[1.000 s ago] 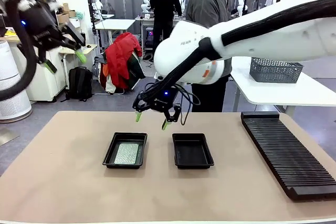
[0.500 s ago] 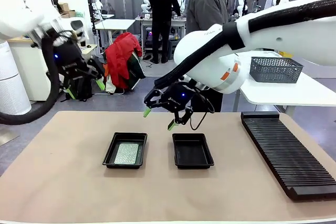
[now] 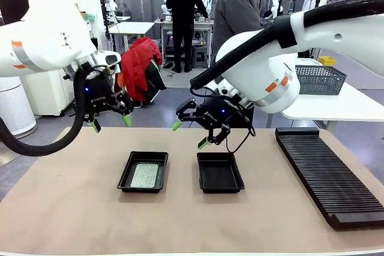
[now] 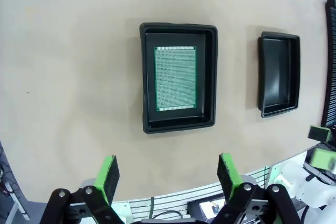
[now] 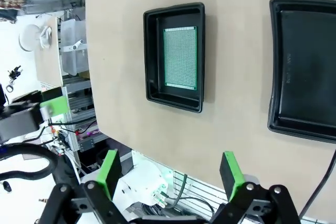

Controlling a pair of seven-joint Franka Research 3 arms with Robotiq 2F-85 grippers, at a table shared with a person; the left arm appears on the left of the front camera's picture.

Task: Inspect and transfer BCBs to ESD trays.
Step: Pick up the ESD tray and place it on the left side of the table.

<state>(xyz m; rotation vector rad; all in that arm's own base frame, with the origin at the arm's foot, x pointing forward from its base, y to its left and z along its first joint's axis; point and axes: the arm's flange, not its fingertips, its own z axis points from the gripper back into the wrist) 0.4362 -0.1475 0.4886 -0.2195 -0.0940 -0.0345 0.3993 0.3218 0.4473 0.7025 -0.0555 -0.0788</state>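
Tan table (image 3: 66, 208): left gripper (image 3: 111, 124), right gripper (image 3: 190, 135) both spread wide, empty, hovering clear of ESD trays (image 3: 125, 175).

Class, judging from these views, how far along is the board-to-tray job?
Done: one thin green speckled circuit board lies flat in the left shallow black plastic tray. In hand: nothing; the left gripper and right gripper hover, jaws open. Left: the right black plastic tray holds no board.
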